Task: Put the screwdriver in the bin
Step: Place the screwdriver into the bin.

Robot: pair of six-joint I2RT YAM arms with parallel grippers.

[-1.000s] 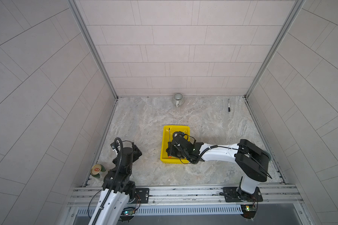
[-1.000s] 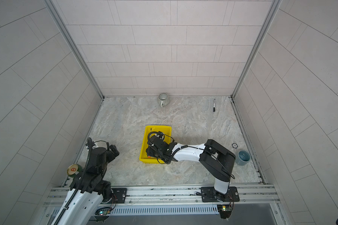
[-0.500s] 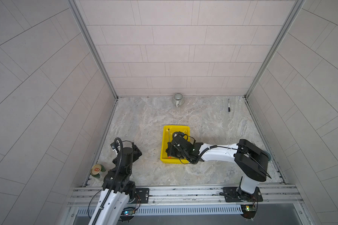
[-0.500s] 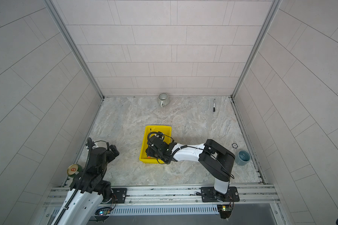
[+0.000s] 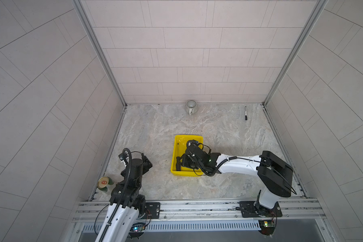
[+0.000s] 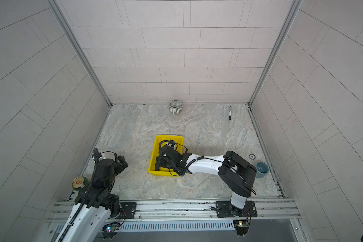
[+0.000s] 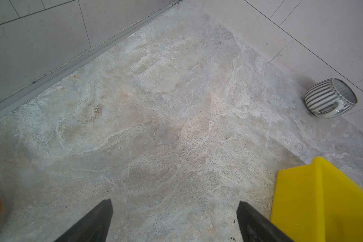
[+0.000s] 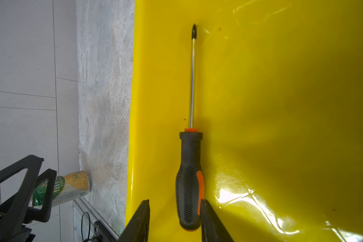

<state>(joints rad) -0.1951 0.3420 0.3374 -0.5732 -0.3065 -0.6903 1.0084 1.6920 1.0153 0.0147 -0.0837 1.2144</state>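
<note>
Straddles the screwdriver [image 8: 190, 167] handle with the right gripper [image 8: 175, 202] parted narrowly, gripping nothing. Shows the screwdriver flat on the bin [image 8: 281, 94] floor along its left wall, tip toward the far side. Holds the left gripper [image 7: 174, 220] spread wide above the table [image 7: 155, 104], left of the bin.
</note>
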